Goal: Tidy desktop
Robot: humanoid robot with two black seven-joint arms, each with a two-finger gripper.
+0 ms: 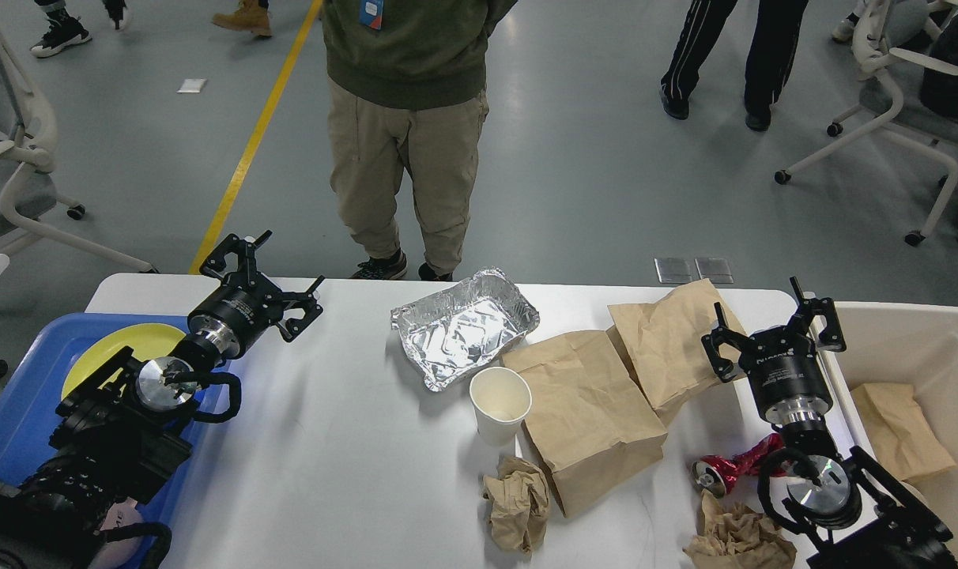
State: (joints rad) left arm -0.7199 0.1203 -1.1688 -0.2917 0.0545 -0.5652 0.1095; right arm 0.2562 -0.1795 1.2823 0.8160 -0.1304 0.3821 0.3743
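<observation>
The white desk (329, 442) fills the lower half of the view, with litter gathered toward its right half. A crumpled foil tray (463, 325) sits near the far edge, and a white paper cup (500, 403) stands upright just in front of it. Right of the cup lies a flat brown paper bag (586, 419), its far corner overlapped by a second paper bag (669, 348). Two wads of crumpled brown paper rest at the near edge, one (517, 502) below the cup, the other (736, 537) further right, beside a crushed red can (728, 470).

The left gripper (262, 276) hangs over the far left of the desk, fingers spread wide and empty, above a blue tray (20, 419) holding a yellow plate (103, 352). The right gripper (771, 324) is also wide and empty, beside a beige bin (922, 340) containing another bag (898, 431).
</observation>
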